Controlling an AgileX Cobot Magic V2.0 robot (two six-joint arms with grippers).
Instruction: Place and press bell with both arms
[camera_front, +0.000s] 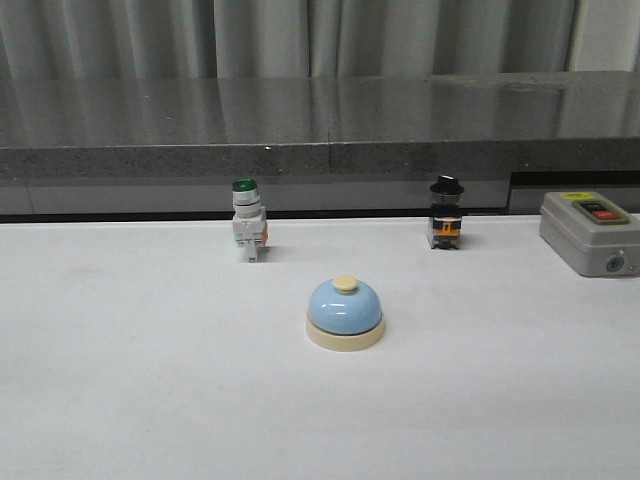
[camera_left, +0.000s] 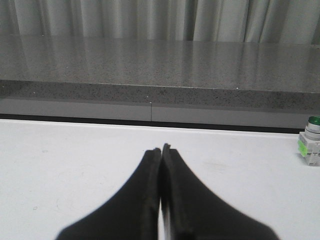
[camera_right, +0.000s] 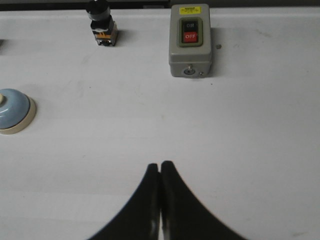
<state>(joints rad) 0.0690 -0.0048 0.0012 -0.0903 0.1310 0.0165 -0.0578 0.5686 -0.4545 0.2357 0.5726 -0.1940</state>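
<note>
**Bell at rest, neither arm engaged**

The bell (camera_front: 345, 312) stands upright on the white worktop (camera_front: 130, 380), near centre, in front of the green-capped switch (camera_front: 247, 220) and black-knobbed switch (camera_front: 446, 212); a grey on/off box (camera_right: 190, 40) sits well to the right. The left gripper (camera_left: 161, 149) and right gripper (camera_right: 159, 165) hold nothing, jaws pressed together, both well apart from the bell. Judged: placing and pressing both remain.

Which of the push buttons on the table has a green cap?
The white switch, standing behind the bell toward the left. The other upright switch has a black knob, and the grey box has two flat buttons.
</note>
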